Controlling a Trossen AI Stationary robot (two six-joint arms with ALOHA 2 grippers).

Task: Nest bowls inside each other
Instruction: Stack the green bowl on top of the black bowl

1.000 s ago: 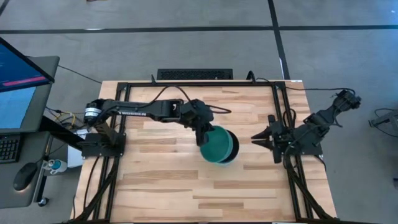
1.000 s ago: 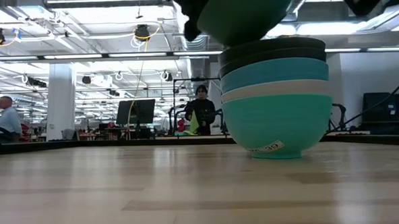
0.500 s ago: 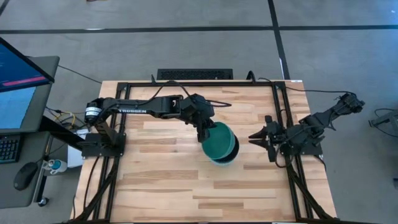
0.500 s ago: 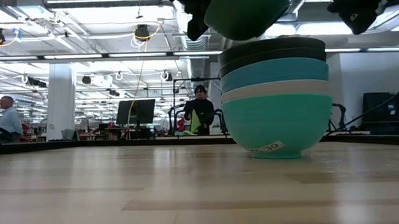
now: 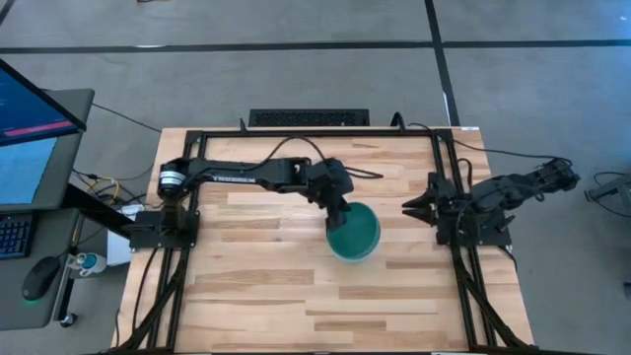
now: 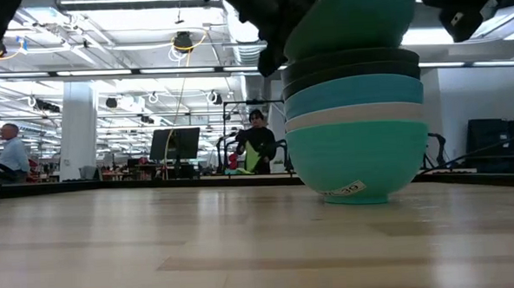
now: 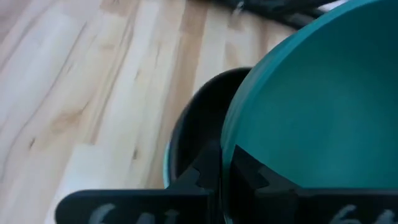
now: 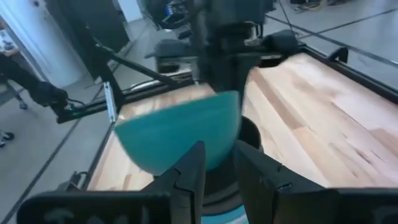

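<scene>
teal bowl (image 5: 354, 231): held over the stack (image 6: 357, 127), just above or touching the top black bowl (image 6: 351, 60); contact unclear.
stack location: mid-tabletop (image 5: 276, 286), right of centre; five bowls nested, cyan one (image 6: 359, 161) at the base, then white, blue, two black.
left end effector (image 5: 339, 211): clenched on the teal bowl's rim, one finger inside, one outside, on the rim's far-left side in the high view.
right end effector (image 5: 412, 210): parked at the tabletop's right edge, near the stack; fingers parted, holding nothing.
bowl orientation: mouth up but tipped in the low view, grasped side lower; round, so no long axis, only the vertical axis, which leaned off plumb.
risk 1: tilted bowl could catch the black rim and sit cocked rather than nest; cause, the one-sided rim grip.
risk 2: a sideways push on seating might shove or topple the tall stack; cause, bowl not centred over it.
risk 3: finger inside the rim may drag the bowl back out on withdrawal.
</scene>
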